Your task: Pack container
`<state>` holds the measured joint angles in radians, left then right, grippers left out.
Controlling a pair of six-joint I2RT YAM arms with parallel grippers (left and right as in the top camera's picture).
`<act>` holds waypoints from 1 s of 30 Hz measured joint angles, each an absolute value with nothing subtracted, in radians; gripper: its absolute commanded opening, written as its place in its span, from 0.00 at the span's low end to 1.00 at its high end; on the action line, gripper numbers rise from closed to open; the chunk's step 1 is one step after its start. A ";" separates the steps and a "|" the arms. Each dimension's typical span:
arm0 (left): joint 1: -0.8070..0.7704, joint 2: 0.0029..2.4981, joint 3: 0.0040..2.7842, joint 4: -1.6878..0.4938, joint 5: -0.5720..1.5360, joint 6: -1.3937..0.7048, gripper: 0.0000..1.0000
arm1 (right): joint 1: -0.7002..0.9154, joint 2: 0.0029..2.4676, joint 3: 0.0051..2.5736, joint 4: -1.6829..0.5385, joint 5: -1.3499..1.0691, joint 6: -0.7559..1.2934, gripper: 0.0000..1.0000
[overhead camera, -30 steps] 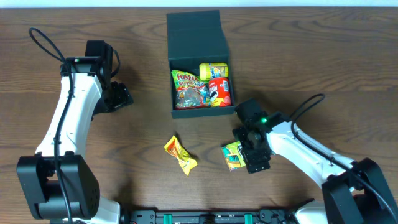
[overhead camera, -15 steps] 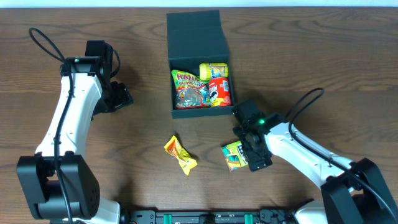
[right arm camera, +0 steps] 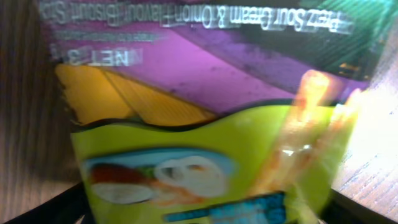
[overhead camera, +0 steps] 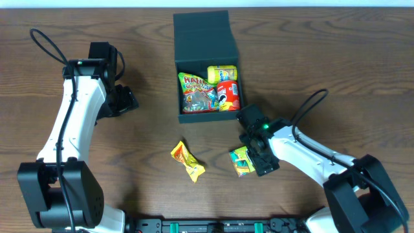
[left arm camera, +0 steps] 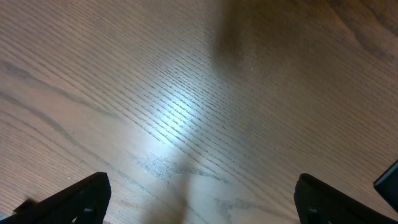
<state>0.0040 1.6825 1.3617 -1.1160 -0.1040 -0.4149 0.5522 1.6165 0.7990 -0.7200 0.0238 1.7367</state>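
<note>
Generally, the table is in order, with the work at the packing stage.

**Left hand**: at 9 o'clock on the table, well apart from all goods. The wrist view shows its fingers spread wide over bare wood, with nothing between them. It is released.

**Yellow packet**: loose and crumpled on the table at 6 o'clock, and not yet packed.

**Container**: at 12 o'clock, a dark square cardboard box with its flap lid thrown back toward the far edge.
- Handling, in my judgement: light, fairly stiff in the walls and weaker at the lid hinge. The matte surface should not be slippery, but the box is likely to slide if nudged.
- Best hold is across a side wall, or the free edge of the lid when closing. Pressing down on the contents is inadvisable.
- Contents: a gummy sweets bag fills the 9 o'clock side, a small yellow pack sits at 1 o'clock, and a red pack sits at 4 o'clock. Little floor remains free.

**Green packet**: on the table at 5 o'clock of the box, directly under the right hand. It is soft, crinkly foil. In the wrist view it fills the space between the fingers. Whether they have clamped it cannot be told.
</note>
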 measured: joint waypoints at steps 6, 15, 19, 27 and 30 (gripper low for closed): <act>0.004 1.682 1.361 -1.116 -0.104 -0.415 0.95 | 0.553 1.617 0.799 -0.720 0.034 1.708 0.69; 0.004 1.682 1.362 -1.116 -0.104 -0.415 0.95 | 0.563 1.611 0.804 -0.719 0.044 1.676 0.62; 0.004 1.682 1.362 -1.116 -0.104 -0.415 0.95 | 0.593 1.605 0.805 -0.710 0.062 1.629 0.59; 0.004 1.682 1.362 -1.116 -0.104 -0.415 0.95 | 0.683 1.531 0.805 -0.706 0.033 1.504 0.57; 0.004 1.682 1.362 -1.116 -0.104 -0.415 0.95 | 0.720 1.479 0.805 -0.706 0.020 1.452 0.57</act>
<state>0.0040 1.6825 1.3617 -1.1160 -0.1040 -0.4149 0.7197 1.4792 0.8047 -0.7063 0.0204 1.4525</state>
